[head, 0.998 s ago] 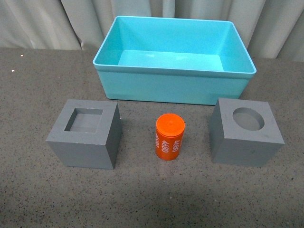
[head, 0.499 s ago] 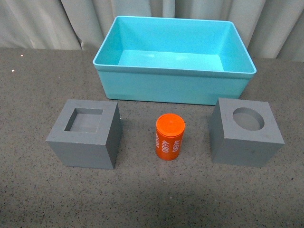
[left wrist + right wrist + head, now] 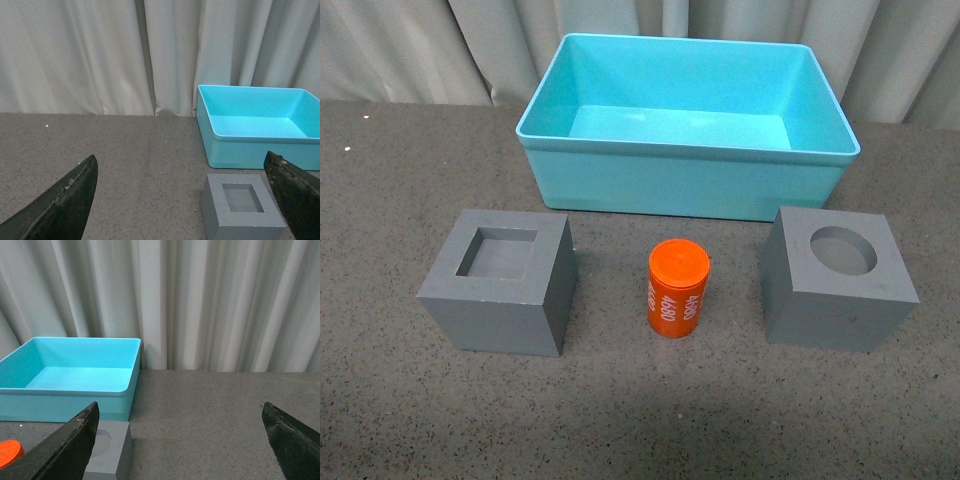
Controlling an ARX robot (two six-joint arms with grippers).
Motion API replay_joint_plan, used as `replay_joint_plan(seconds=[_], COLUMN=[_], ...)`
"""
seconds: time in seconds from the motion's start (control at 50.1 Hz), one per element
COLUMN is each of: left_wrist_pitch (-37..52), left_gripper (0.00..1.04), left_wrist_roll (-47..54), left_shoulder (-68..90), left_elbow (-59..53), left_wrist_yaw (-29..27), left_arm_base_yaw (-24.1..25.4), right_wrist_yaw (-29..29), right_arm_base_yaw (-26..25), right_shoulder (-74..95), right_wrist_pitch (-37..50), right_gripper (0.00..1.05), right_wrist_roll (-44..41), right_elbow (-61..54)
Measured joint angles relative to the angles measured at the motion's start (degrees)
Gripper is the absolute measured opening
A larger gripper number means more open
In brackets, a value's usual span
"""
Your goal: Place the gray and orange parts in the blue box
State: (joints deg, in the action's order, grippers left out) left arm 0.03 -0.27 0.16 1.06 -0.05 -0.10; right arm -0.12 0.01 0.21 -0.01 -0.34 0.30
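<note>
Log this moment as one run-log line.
phase: nothing boxed yet | left claw: open, empty | right claw: open, empty | blue box: empty | square-recess cube, orange cylinder, round-recess cube: on table

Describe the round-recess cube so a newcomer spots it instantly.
Find the blue box at the back of the table. Before its right corner, right of the orange cylinder, sits a gray cube. Its top recess is round; the other cube has a square one.

- Most likely a robot lab or staged test bench, not a home.
- Backed from side to side by a pale pleated curtain.
- Set on a dark, speckled tabletop.
- Stocked with plain practice props: gray cube with a square recess, gray cube with a round recess, numbered orange cylinder, blue box.
</note>
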Motion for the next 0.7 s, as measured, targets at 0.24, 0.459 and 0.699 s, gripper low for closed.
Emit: replay_joint_plan(seconds=[0.24,0.459,0.699], left_wrist_pitch=[0.00,0.00,0.00], left_gripper=[0.98,0.98,0.98], left_wrist_roll=[0.00,0.02,0.00], left_shoulder=[0.00,0.00,0.00], left_elbow=[0.00,0.00,0.00], left_wrist_yaw=[0.00,-0.04,-0.07], left_arm_base_yaw=[0.00,0.00,0.00], right_wrist_yaw=[2.23,14.53,9.66], right_arm_base_yaw=[0.72,8.92,10.95], right_shoulder=[0.31,23.32,61.40], right_wrist_pitch=[0.39,13.20,12.98], right_gripper=[0.95,0.95,0.95], right_wrist_roll=[-1.60,-15.50,-4.68], right_elbow=[0.00,4.35,19.89])
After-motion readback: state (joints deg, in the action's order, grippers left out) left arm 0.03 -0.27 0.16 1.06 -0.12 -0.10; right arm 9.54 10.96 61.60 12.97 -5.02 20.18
